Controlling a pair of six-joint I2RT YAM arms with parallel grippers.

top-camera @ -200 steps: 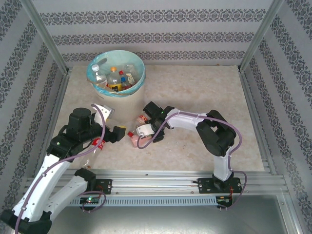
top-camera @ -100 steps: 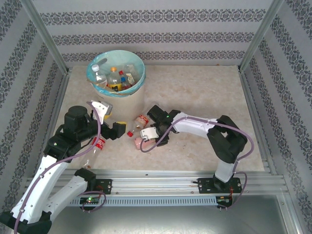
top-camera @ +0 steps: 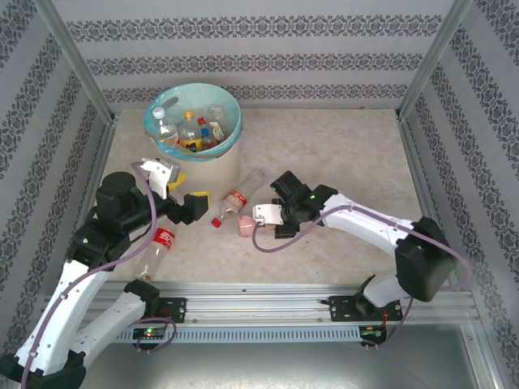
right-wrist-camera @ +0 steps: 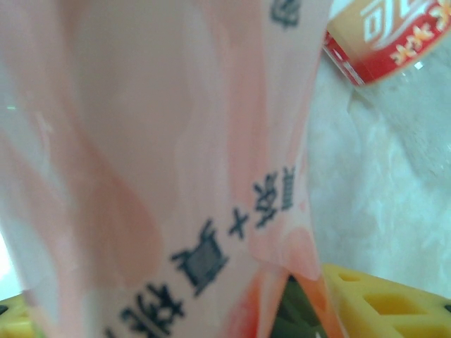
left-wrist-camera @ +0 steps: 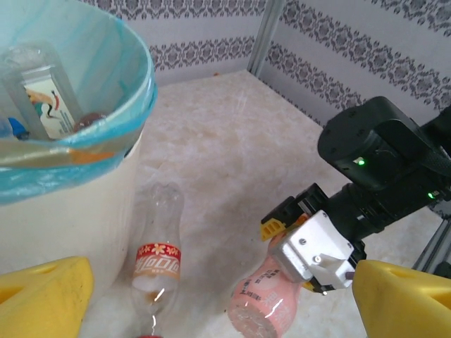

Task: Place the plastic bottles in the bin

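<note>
Pink bottle (top-camera: pixel 244 230) gripped, right hand (top-camera: pixel 253 224) shifted rightward with it

Grey damask-striped walls (top-camera: pixel 268 61), beige marbled tabletop (top-camera: pixel 340 162), aluminium corner posts (top-camera: pixel 78 69), even light

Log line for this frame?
left gripper open, empty | right gripper shut on pink bottle | red-label bottle lying by bin

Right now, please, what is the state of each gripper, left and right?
The left gripper is open and holds nothing.
The right gripper is closed on the pink bottle.
</note>
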